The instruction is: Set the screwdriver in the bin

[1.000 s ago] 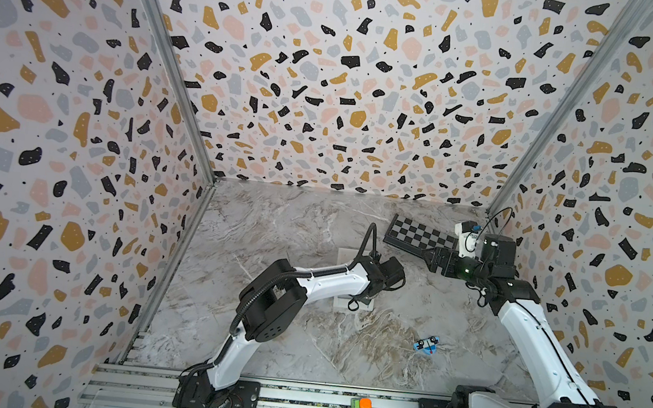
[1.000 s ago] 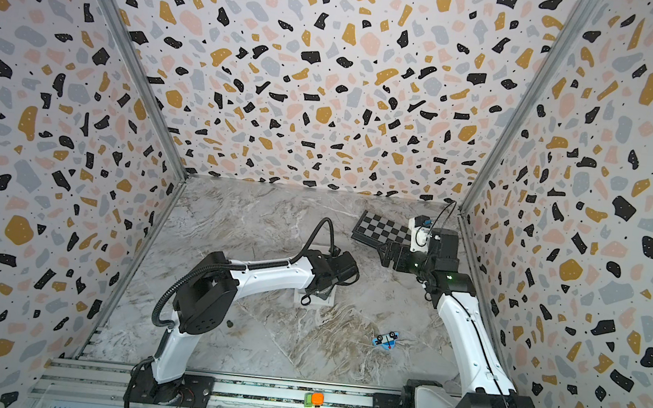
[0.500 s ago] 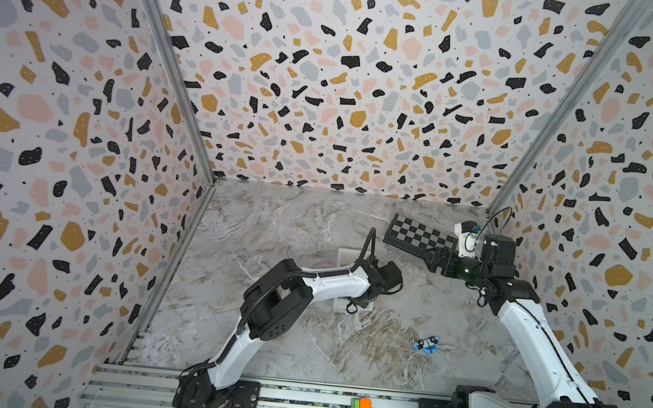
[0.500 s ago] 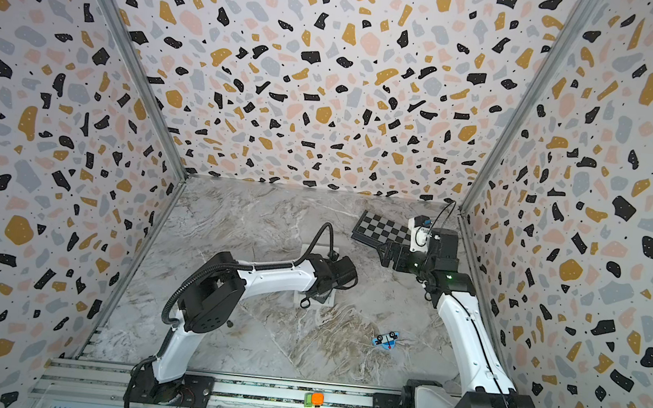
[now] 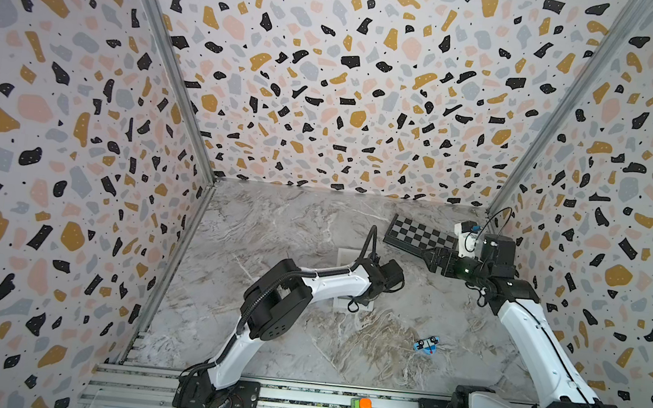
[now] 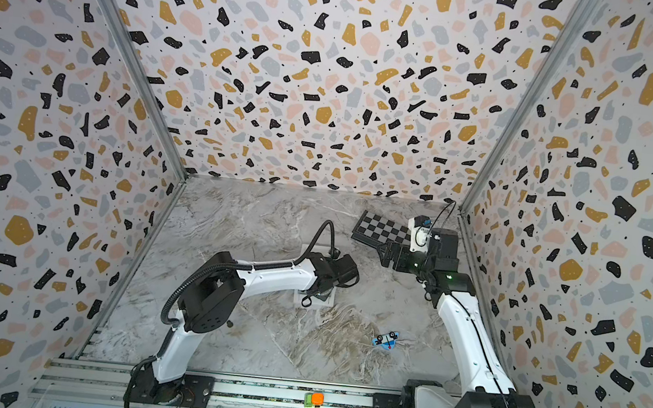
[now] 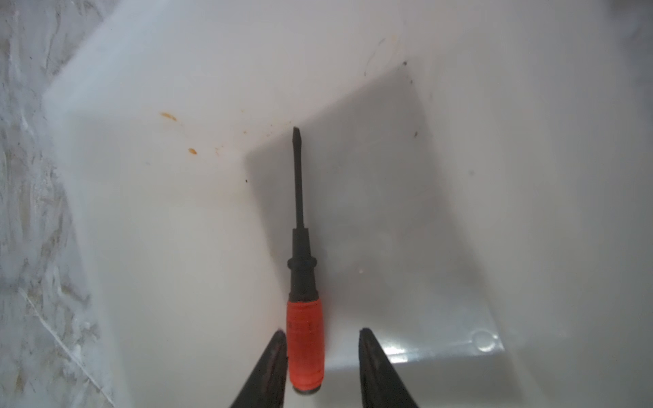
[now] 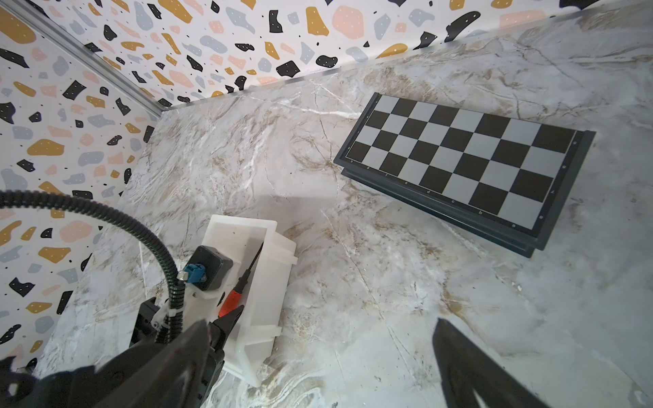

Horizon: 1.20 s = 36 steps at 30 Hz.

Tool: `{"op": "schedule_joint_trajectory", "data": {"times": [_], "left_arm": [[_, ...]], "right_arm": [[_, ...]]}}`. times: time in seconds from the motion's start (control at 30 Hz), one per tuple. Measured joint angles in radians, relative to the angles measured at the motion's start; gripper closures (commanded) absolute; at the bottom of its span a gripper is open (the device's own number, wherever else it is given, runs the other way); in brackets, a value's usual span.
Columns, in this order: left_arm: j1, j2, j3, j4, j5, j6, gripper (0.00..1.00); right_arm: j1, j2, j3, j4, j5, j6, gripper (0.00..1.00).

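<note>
The screwdriver (image 7: 304, 339), red-orange handle and thin dark shaft, lies inside the white bin (image 7: 494, 176), close along one long wall. My left gripper (image 7: 322, 332) reaches down into the bin and is open. One finger rests against the handle and the other stands off it with a clear gap. In the right wrist view the screwdriver (image 8: 231, 300) shows in the bin (image 8: 272, 282) beside a left finger (image 8: 229, 321). In both top views the left wrist (image 5: 385, 276) covers most of the bin (image 5: 346, 253). My right gripper (image 8: 318, 353) hangs open and empty over the marble, also seen in a top view (image 5: 429, 258).
A black-and-grey chessboard (image 5: 417, 236) lies at the back right, also in the right wrist view (image 8: 459, 166). A small blue toy (image 5: 426, 344) sits on the marble towards the front right. Patterned walls close in three sides. A metal rail (image 5: 294, 402) runs along the front.
The left jaws have parted off the screwdriver handle. The left wrist has shifted slightly over the bin. The right arm has not moved.
</note>
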Motion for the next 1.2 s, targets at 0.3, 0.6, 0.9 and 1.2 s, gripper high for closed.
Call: {"op": "schedule_joint_trajectory", "data": {"times": [0.3,0.6,0.9,1.2], "left_arm": [[0.000,-0.008,0.219,-0.051,-0.016,0.019,0.60],[0.014,-0.164,0.353,-0.059,-0.074,0.076,0.52],[0.240,-0.552,0.026,0.217,-0.054,0.142,0.25],[0.545,-0.931,-0.396,0.497,0.000,0.209,0.00]], "right_arm": [[0.000,0.000,0.000,-0.005,0.001,0.000,0.01],[0.008,0.000,0.034,-0.022,0.014,-0.002,0.01],[0.074,0.010,0.071,-0.031,0.074,-0.010,0.00],[0.148,0.069,0.071,0.053,0.156,-0.016,0.01]]}}
